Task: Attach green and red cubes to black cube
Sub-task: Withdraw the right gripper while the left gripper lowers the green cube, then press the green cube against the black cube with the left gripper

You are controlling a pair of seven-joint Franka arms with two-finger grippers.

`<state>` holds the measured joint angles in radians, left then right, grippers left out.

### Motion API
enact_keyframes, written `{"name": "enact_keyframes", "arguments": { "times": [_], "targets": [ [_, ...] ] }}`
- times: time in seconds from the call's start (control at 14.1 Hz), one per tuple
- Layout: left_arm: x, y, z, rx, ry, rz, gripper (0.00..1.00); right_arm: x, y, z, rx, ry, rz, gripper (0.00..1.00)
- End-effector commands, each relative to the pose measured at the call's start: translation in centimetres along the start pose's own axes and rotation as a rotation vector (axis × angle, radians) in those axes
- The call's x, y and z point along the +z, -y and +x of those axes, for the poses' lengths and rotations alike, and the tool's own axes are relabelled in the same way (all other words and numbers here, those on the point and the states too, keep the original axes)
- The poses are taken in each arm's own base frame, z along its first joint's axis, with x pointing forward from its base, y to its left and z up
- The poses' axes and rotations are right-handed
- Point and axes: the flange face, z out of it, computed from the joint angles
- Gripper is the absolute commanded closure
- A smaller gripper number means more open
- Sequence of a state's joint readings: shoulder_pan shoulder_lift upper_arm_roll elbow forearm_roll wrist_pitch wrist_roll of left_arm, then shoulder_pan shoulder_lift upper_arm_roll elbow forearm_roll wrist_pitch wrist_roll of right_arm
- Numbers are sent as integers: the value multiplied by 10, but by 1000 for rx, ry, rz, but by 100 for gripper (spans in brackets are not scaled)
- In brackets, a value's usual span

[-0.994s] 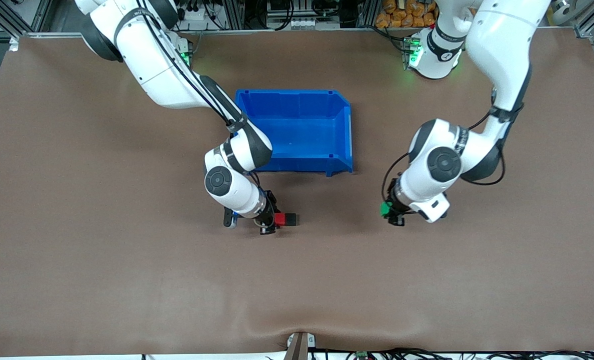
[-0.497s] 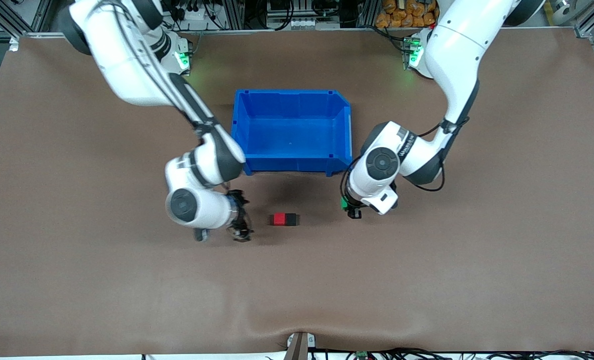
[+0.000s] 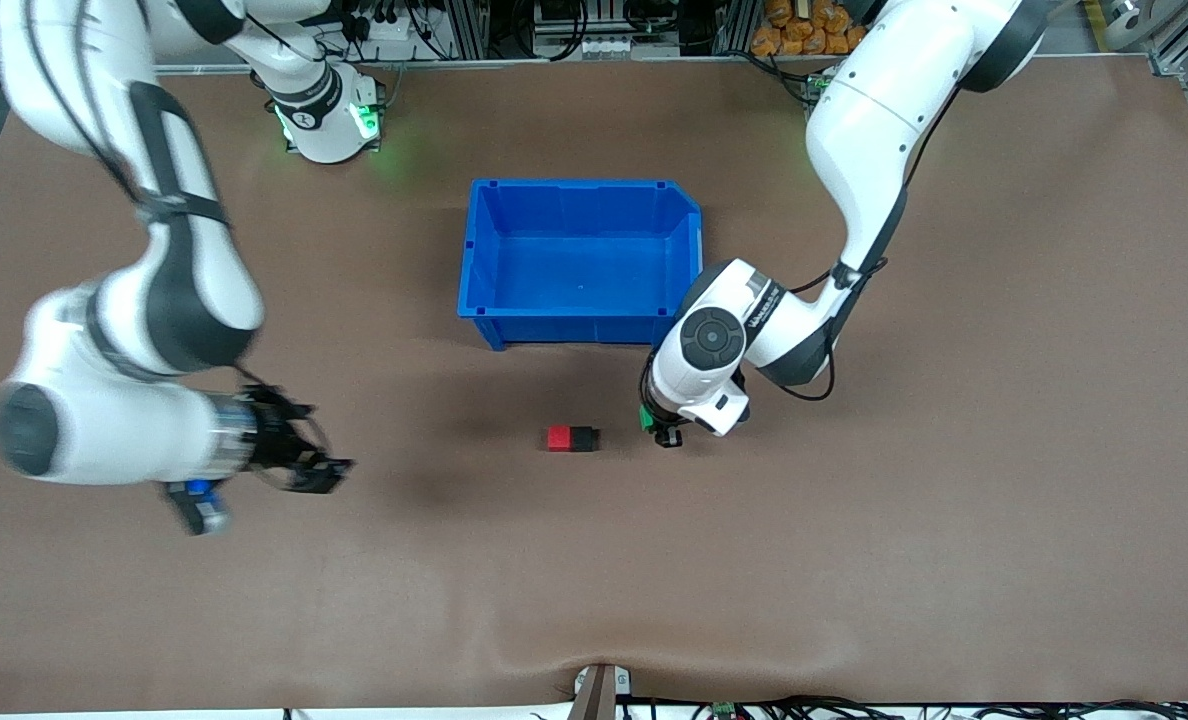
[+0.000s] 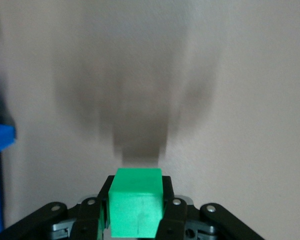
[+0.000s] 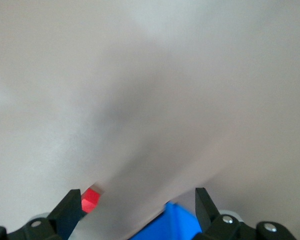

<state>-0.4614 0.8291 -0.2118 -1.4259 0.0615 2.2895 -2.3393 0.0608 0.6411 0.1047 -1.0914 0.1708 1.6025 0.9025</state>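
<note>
"franka" lettering runs along the left arm, barely legible.

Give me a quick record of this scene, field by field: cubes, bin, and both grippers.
red cube: on table, joined to black cube
green cube: held in left gripper
left gripper: shut on green cube, just beside black cube
right gripper: open, empty, toward right arm's end of table
blue bin: empty, farther from front camera than cubes

Brown mat covers the surface, slightly rippled at the edge nearest the front camera. Aluminium framing and cables run along the edge by the bases. Orange items are stacked there. Green lights glow at both bases.
</note>
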Motion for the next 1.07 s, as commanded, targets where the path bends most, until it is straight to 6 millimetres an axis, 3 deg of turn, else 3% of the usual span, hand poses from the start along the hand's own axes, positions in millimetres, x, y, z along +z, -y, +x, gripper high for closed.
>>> {"name": "enact_keyframes", "arguments": {
  "times": [0.0, 0.21, 0.36, 0.5, 0.71, 0.78, 0.85, 0.92, 0.99],
  "targets": [
    [4, -13, -11, -21, 12, -6, 100, -58, -46, 0, -205, -25, -45, 0],
    [9, -16, -23, -13, 29, -20, 100, -118, -92, -9, -375, -65, -100, 0],
    [16, -12, -34, 1, 36, -22, 100, -147, -125, -11, -567, -56, -105, 0],
    [19, -6, -41, 11, 41, -24, 100, -158, -143, -31, -739, -68, -119, 0],
    [29, -7, -51, 16, 62, -36, 100, -130, -151, -78, -783, -165, -118, 0],
    [34, -1, -59, 28, 65, -35, 100, -115, -155, -91, -795, -182, -119, 0],
    [36, -1, -60, 29, 66, -36, 100, -115, -159, -96, -791, -199, -112, 0],
    [37, -2, -60, 29, 68, -44, 100, -128, -158, -93, -784, -220, -100, 0],
    [37, -3, -60, 29, 73, -50, 100, -156, -155, -90, -784, -254, -87, 0]
  ]
}}
